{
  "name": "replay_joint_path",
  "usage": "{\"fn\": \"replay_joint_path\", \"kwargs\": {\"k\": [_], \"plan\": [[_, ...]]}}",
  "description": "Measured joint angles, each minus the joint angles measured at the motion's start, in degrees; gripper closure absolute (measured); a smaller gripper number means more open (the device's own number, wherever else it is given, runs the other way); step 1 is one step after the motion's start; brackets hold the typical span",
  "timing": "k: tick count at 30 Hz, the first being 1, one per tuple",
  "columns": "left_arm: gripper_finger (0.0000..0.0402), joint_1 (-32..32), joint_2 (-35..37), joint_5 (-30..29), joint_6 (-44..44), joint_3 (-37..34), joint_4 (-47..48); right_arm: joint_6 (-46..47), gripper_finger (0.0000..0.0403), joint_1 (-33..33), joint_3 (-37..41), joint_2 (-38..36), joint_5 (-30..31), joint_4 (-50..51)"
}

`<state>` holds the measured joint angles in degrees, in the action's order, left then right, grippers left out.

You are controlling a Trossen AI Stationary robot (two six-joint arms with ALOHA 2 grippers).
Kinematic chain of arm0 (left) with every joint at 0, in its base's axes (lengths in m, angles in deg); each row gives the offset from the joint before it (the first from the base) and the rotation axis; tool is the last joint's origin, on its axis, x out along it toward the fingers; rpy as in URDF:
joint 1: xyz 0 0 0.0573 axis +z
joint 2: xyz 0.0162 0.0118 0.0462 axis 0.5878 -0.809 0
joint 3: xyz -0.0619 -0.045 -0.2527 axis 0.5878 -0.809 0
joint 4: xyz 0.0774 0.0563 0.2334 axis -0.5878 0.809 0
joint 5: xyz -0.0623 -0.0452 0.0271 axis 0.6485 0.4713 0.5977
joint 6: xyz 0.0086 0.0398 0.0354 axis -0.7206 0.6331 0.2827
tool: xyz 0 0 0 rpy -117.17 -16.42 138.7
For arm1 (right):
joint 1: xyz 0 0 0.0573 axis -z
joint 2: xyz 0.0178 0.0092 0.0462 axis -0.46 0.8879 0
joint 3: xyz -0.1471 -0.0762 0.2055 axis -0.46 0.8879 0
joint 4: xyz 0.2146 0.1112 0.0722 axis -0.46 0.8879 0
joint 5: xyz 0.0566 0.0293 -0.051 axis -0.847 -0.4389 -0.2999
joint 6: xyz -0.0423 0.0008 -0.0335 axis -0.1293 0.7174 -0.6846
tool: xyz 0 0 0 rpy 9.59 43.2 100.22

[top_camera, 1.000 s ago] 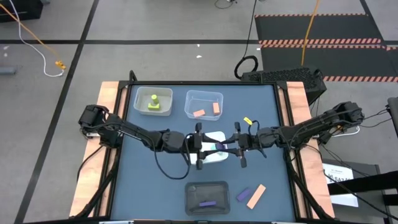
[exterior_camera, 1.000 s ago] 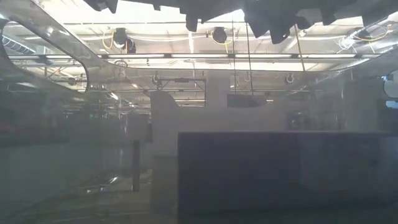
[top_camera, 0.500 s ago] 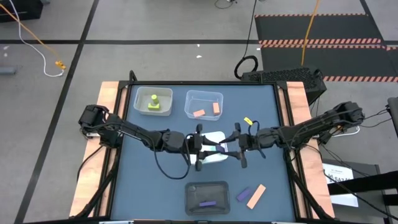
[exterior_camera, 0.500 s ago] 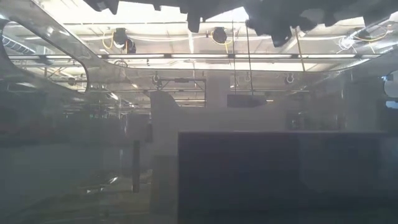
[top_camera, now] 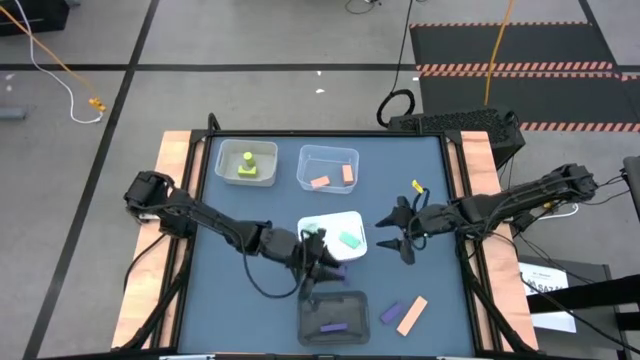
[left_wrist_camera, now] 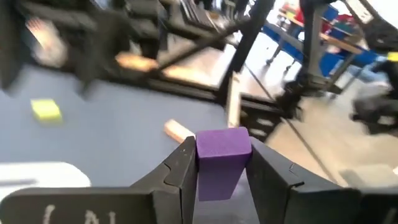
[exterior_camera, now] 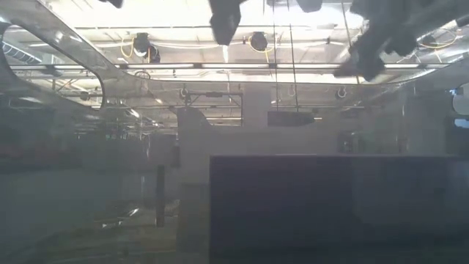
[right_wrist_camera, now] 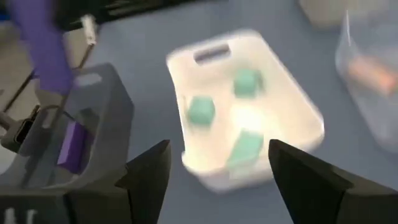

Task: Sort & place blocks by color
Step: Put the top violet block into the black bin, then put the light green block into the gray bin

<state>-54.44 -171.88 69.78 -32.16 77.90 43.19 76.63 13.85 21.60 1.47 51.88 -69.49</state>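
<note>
Between the white tray [top_camera: 318, 224] and the dark tray [top_camera: 334, 318], our left claw [top_camera: 331, 268] pinches a purple block [left_wrist_camera: 222, 156]. We should centre it above the dark tray before releasing. Our right claw [top_camera: 398, 232] waits spread beside the white tray.

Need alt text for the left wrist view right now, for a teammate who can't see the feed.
The left gripper is shut on a purple block, held up between its two dark fingers above the blue-grey table. Beyond it on the table lie a yellow-green block and a peach-orange block, with blurred room clutter behind.
</note>
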Motion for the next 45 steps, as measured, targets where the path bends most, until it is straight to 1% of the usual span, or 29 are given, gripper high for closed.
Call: {"fn": "replay_joint_path", "kwargs": {"k": [4, 7, 12, 16, 18, 21, 24, 26, 31, 38, 42, 45], "plan": [[0.0291, -3.2, -0.78, -0.02, -6.02, -0.04, 3.41, 10.05, 0.0154, 0.0, 0.0, 0.02, 0.1, 7.41], [0.029, -5.21, -2.47, -0.16, -9.9, -0.04, 2.95, 14.65, 0.0156, -0.07, 0.0, 0.82, 1.56, 13.23], [0.0287, -7.59, -5.59, -0.24, -15.5, -0.04, 2.87, 24.37, 0.0156, -0.07, 0.0, 2.69, 1.53, 22.65], [0.0286, -7.89, -7.3, -0.25, -17.75, 0.0, 2.78, 32.41, 0.0156, -0.04, 0.02, 4.52, 2.04, 28.97], [0.0286, -7.81, -7.21, -0.25, -19.0, 0.01, 2.95, 35.31, 0.0156, -0.04, 0.0, 5.53, 3.09, 30.95], [0.0285, -7.86, -7.16, 0.21, -20.44, 0.07, 4.62, 38.92, 0.0156, -0.07, 0.0, 7.28, 2.99, 33.95], [0.0281, -8.39, -7.17, 2.75, -19.66, 0.07, 4.48, 40.8, 0.0156, -0.07, 0.0, 9.25, 2.98, 37.09], [0.0272, -8.69, -7.15, 3.35, -18.64, 0.07, 4.72, 41.53, 0.0156, -0.07, 0.02, 10.37, 3.16, 39.16], [0.023, -8.7, -7.15, 3.43, -15.41, 0.07, 4.3, 41.84, 0.0156, -0.03, 0.0, 12.85, 4.46, 39.81], [0.018, -8.68, -7.15, 3.88, -14.95, 0.07, 4.43, 41.82, 0.0156, -0.04, 0.02, 16.52, 4.45, 39.54], [0.0166, -8.63, -7.15, 3.86, -13.74, 0.07, 4.41, 41.84, 0.0158, -0.04, 0.0, 18.54, 4.41, 38.89], [0.0164, -8.44, -7.15, 3.86, -13.41, 0.07, 4.37, 41.85, 0.0175, -0.04, -0.14, 19.58, 4.41, 38.43]]}}
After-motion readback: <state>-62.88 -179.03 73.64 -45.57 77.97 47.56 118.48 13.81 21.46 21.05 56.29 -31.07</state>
